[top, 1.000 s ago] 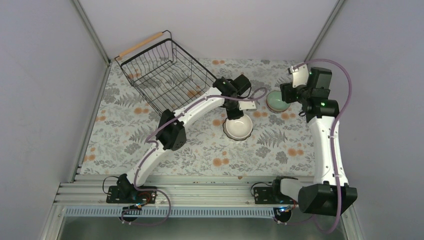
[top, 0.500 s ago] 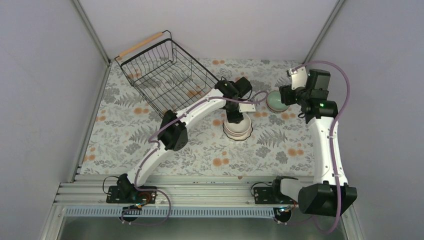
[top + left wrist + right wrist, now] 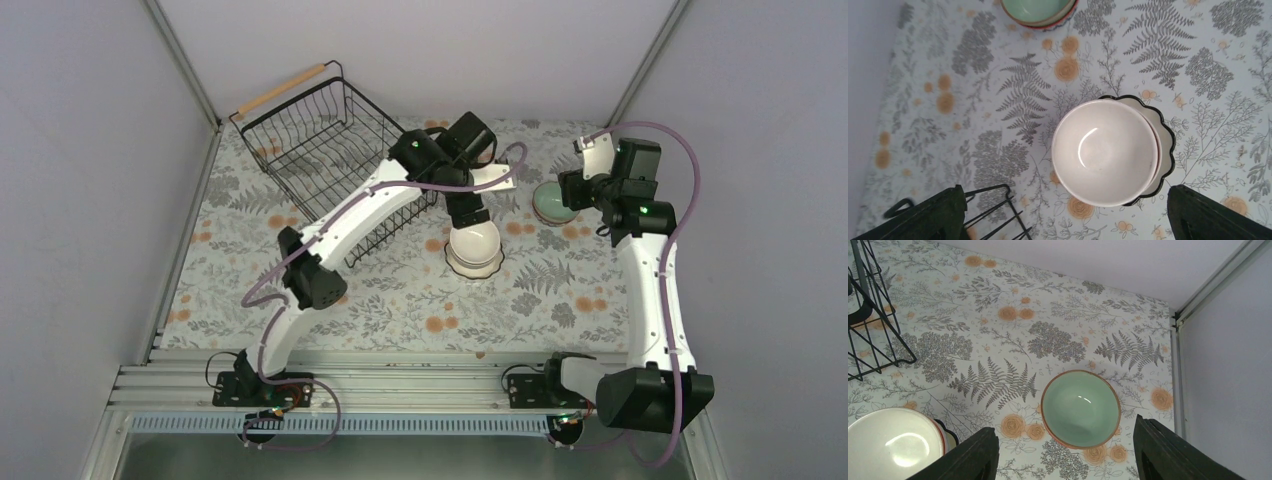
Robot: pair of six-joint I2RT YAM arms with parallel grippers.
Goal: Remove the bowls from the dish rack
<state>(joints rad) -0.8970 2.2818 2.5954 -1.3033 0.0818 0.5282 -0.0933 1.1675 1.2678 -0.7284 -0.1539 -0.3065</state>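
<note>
A plain white bowl (image 3: 1104, 152) sits nested in a scallop-edged white bowl with a black rim (image 3: 1166, 150) on the floral cloth, mid-table (image 3: 473, 248). My left gripper (image 3: 1063, 220) hangs open above this stack, fingers spread wide and clear of it (image 3: 468, 208). A pale green bowl (image 3: 1080, 409) sits nested in another bowl on the cloth further right (image 3: 553, 203). Over it my right gripper (image 3: 1065, 455) is open and holds nothing (image 3: 572, 190). The black wire dish rack (image 3: 330, 150) stands at the back left; no bowl shows inside it.
The rack's near corner wires (image 3: 993, 210) lie just beside my left finger, and its corner (image 3: 873, 315) shows in the right wrist view too. Grey walls close the table at left, back and right (image 3: 1228, 365). My left arm's forearm crosses over the rack.
My left gripper opened, let go of the white bowl into the scalloped bowl, and rose back toward the rack. The right arm has not moved.
</note>
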